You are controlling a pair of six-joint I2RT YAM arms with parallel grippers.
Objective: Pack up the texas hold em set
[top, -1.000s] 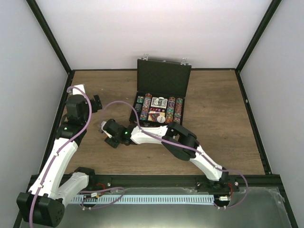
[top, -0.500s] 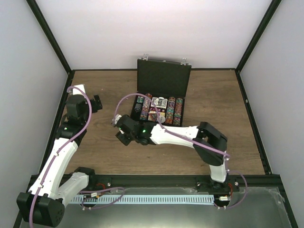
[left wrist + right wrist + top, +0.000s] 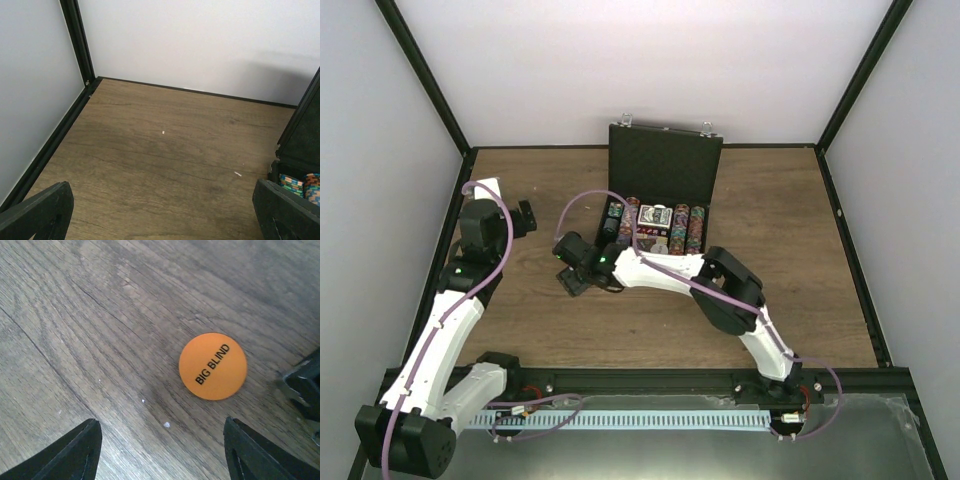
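**Table** (image 3: 790, 230): wood-grain surface with dark-framed white walls on three sides.

**Case** (image 3: 665, 165): black with silver corners, at the middle of the far edge. It is open and its lid stands upright against the back wall. In the left wrist view its left end (image 3: 305, 135) shows at the right border.

**Chips** (image 3: 682, 232): multicoloured rows lying in the case's tray. A few (image 3: 300, 184) also show in the left wrist view.

**Deck** (image 3: 655, 216): in the tray's far middle compartment, between the chip rows.

**Disc** (image 3: 213, 366): orange, printed "BIG BLIND". It lies flat on bare wood outside the case, touching nothing.

**Right gripper** (image 3: 570, 265): low over the table, just beside the case's near left corner. In its own view (image 3: 160, 422) the fingers are spread with only bare wood between them. The disc lies beyond the fingertips, nearer the right-hand finger, and is not pinched.

**Left gripper** (image 3: 525, 218): near the table's left edge, well apart from the case. In its own view (image 3: 161, 185) the fingers are spread wide and hold nothing.

**Specks** (image 3: 163, 132): two small white bits on the wood ahead of the left gripper.
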